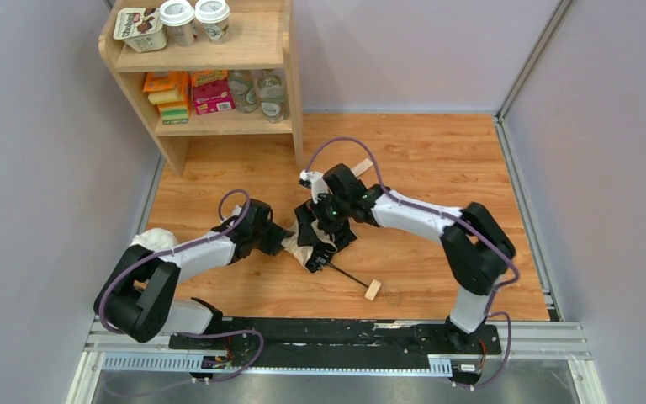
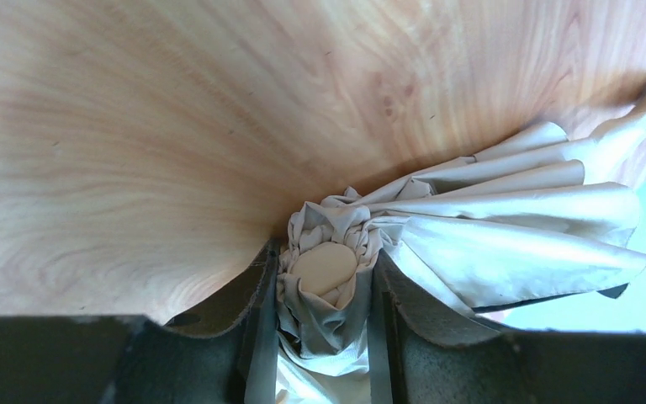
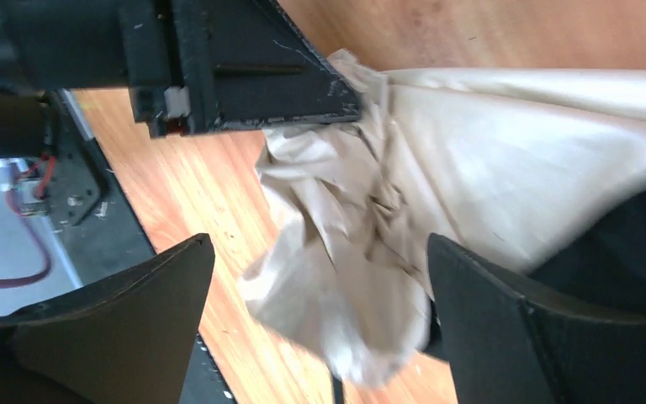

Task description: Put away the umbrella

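Note:
The umbrella (image 1: 301, 250) lies mid-table, its beige canopy bunched between both grippers. Its thin black shaft (image 1: 349, 276) runs right and toward me to the small wooden handle (image 1: 373, 289). My left gripper (image 1: 283, 241) is shut on the canopy's gathered tip. In the left wrist view its fingers (image 2: 256, 311) pinch the fabric round the pale round cap (image 2: 325, 268), and pleats fan out to the right (image 2: 513, 227). My right gripper (image 3: 320, 252) is open, its jaws wide apart on either side of crumpled canopy fabric (image 3: 362, 244). It shows in the top view (image 1: 318, 236), right over the canopy.
A wooden shelf (image 1: 282, 50) stands at the back left with cups, boxes and bottles. A white lumpy bag (image 1: 153, 239) sits beside my left arm. A small tan piece (image 1: 362, 167) lies behind my right arm. The table's metal rail (image 1: 336, 337) runs along the near edge.

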Robot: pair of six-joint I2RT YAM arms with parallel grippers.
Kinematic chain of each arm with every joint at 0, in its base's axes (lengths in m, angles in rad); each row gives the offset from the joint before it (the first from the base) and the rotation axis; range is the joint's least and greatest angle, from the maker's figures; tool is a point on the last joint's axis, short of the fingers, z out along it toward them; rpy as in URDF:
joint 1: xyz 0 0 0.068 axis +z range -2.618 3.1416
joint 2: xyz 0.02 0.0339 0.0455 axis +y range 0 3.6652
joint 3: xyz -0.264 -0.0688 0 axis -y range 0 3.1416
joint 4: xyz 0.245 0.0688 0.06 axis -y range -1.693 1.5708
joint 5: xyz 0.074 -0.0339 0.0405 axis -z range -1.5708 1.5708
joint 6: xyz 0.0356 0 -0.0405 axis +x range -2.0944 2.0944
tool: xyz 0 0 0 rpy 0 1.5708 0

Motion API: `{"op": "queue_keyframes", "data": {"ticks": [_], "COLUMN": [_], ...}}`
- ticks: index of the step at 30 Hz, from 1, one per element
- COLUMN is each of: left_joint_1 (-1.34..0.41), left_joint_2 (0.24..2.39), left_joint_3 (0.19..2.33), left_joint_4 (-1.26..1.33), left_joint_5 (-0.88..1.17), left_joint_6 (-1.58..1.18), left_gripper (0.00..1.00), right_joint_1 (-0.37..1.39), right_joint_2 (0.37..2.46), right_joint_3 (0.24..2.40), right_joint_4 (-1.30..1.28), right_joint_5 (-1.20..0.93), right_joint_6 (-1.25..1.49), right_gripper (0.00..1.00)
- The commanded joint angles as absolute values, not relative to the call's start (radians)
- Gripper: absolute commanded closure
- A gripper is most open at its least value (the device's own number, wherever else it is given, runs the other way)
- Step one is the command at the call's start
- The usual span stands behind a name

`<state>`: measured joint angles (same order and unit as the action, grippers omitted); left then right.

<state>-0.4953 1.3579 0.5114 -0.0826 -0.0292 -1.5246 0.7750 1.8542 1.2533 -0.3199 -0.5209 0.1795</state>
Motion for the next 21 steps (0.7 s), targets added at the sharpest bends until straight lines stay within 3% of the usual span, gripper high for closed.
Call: {"op": "queue_keyframes", "data": {"ticks": [1, 6, 8, 11, 17, 21], "left_joint_1": [-0.502, -0.502, -0.500, -0.500, -0.497, -0.499], "left_joint_2": [1.359, 1.353, 1.354, 1.370, 1.356, 1.329], "left_joint_3": [0.474, 0.508, 0.505, 0.511, 0.523, 0.523], "left_joint_4": [-0.445, -0.546, -0.546, -0.554, -0.587, -0.610], "left_joint_5": [-0.041, -0.012, -0.006, 0.031, 0.035, 0.034], "left_joint_6": [-1.480, -1.494, -1.500, -1.503, -1.494, -1.500], "left_gripper": [1.00, 1.00, 1.00, 1.00, 1.00, 1.00], "right_joint_1": [0.869, 1.161, 1.242, 1.313, 1.286, 1.246], "right_joint_2": [1.626, 1.586, 1.608, 1.646, 1.807, 1.870], "right_joint_3": [1.087, 0.944, 0.930, 0.928, 0.969, 0.991], "right_joint_4": [-0.171, 0.056, 0.116, 0.161, 0.150, 0.068], "right_joint_5": [-0.147, 0.384, 0.483, 0.493, 0.537, 0.480], "right_joint_6": [0.007, -0.283, -0.337, -0.362, -0.295, -0.212], "right_gripper": [0.00, 0.00, 0.00, 0.00, 0.02, 0.15]}}
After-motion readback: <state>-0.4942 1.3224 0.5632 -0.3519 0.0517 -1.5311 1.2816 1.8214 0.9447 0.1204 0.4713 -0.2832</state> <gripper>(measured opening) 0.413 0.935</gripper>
